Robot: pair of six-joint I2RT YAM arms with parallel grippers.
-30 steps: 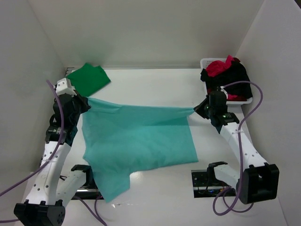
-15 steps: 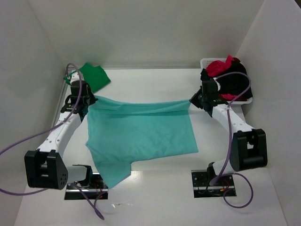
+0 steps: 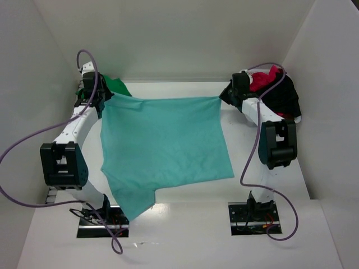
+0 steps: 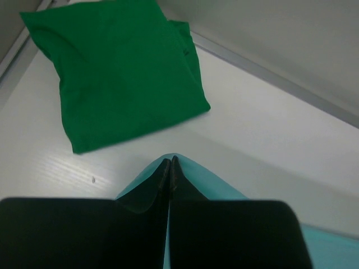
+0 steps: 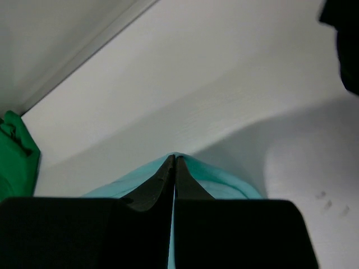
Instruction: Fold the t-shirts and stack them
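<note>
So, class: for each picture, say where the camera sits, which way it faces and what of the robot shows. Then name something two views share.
Top view: above and behind the arms, looking down; both arms show, the left gripper and right gripper each pinching a corner of the teal shirt.
Left wrist: on the left arm, facing the folded green shirt by the back wall; its shut fingers show.
Right wrist: on the right arm, facing the back wall; its shut fingers show.
Shared: both wrist views see the teal shirt.
</note>
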